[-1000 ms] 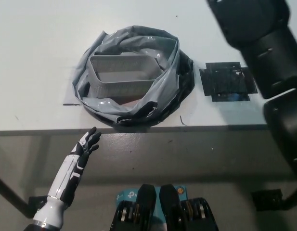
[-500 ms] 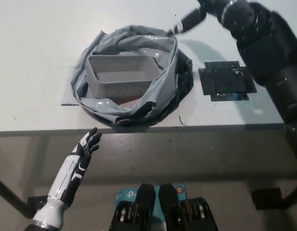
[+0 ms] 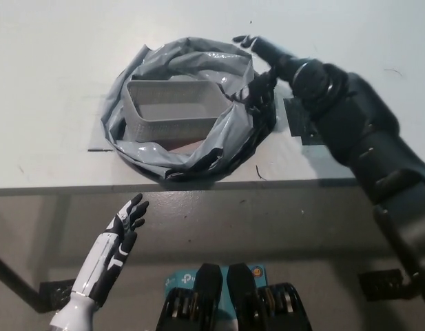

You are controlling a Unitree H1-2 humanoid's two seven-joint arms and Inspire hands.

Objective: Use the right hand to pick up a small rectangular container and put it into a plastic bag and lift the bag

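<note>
Head view: I see my right hand (image 3: 262,49), fingers spread, at the plastic bag's (image 3: 229,131) far rim; the small rectangular container (image 3: 172,107) sits inside it. My left hand (image 3: 127,219) hangs open below the table (image 3: 47,83).

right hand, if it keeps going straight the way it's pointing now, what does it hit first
Probably the far right rim of the grey plastic bag: the right hand points up-left just over that rim, though its height above it is unclear.
</note>
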